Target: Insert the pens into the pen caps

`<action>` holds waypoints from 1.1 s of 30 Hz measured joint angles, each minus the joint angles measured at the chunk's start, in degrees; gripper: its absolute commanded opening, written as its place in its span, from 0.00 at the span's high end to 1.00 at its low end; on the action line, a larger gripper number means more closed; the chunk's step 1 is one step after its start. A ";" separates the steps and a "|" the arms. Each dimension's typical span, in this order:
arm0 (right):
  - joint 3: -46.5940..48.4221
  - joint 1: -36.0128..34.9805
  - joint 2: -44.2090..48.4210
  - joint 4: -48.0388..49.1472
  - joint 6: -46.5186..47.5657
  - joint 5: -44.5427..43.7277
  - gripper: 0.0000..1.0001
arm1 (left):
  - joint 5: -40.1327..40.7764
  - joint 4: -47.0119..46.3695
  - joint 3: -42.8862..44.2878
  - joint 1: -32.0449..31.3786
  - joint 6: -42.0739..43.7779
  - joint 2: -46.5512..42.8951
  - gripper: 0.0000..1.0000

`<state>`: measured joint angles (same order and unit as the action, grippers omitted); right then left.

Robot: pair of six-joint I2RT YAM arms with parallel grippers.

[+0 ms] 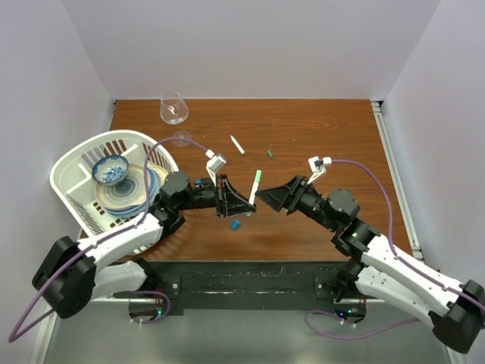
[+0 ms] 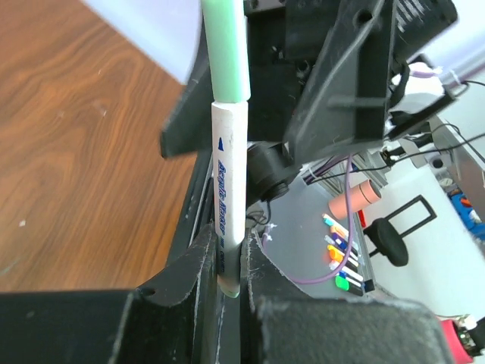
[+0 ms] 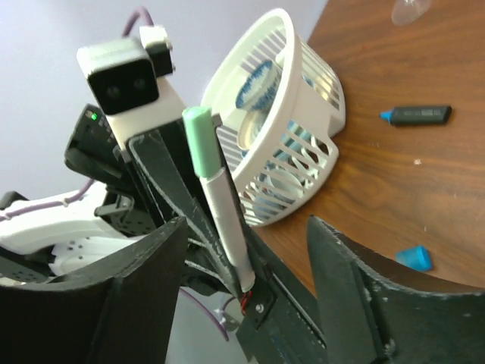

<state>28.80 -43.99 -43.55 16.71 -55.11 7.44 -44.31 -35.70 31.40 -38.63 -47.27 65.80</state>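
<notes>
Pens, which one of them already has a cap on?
The pen held in the left tool: a green cap sits on its free end. The other pen lies bare on the table.

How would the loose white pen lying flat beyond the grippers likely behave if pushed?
The loose pen looks slim and round, so a sideways push would probably roll it across the smooth table. It appears straight and rigid, and likely light, so it should not bend.

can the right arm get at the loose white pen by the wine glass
Probably yes. The right pincer is open, and the slim white plastic pen lies by itself beyond it. It must first back off the green-capped pen in the left pincer.
</notes>
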 measured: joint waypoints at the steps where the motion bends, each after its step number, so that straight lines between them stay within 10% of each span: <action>1: 1.29 0.02 0.63 -1.49 0.39 -0.22 0.19 | -0.07 0.00 -0.02 0.00 0.22 -1.22 1.00; 16: 17.16 0.02 -5.31 -10.12 8.61 4.66 0.19 | -3.52 0.15 -5.25 0.00 1.33 -10.78 1.00; 33: 20.24 0.02 -10.49 -10.47 10.19 10.12 0.58 | -5.51 -0.85 -6.82 0.00 1.31 -13.16 1.00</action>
<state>49.04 -43.97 -54.04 6.24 -44.93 17.56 -49.82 -36.56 24.58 -38.63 -45.95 52.64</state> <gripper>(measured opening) 0.463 0.144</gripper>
